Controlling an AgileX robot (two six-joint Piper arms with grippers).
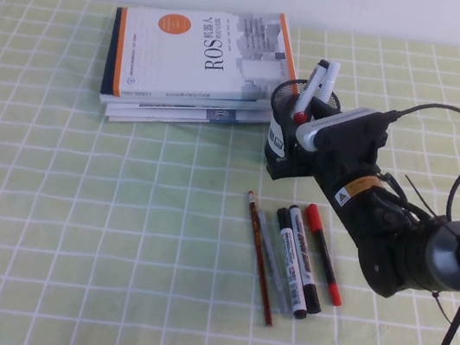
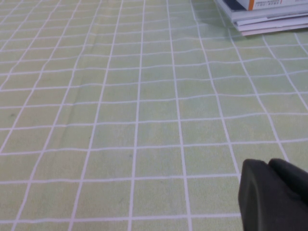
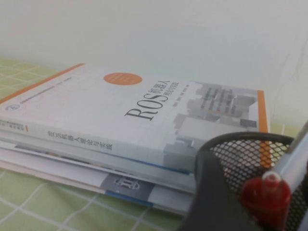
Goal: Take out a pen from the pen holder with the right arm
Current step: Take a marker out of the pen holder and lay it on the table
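Observation:
The black mesh pen holder stands in front of the books and holds two white markers. One of them has a red cap pointing down at the rim. My right gripper is at the holder's near side, open, its jaws either side of that red-capped marker. In the right wrist view the red cap sits close beside one dark finger, with the mesh holder behind; the other finger is out of frame. My left gripper hovers over bare cloth, its fingers together.
A stack of books lies behind the holder. On the green checked cloth in front lie a pencil, a grey pen, two black-capped markers and a red pen. The books' corner shows in the left wrist view.

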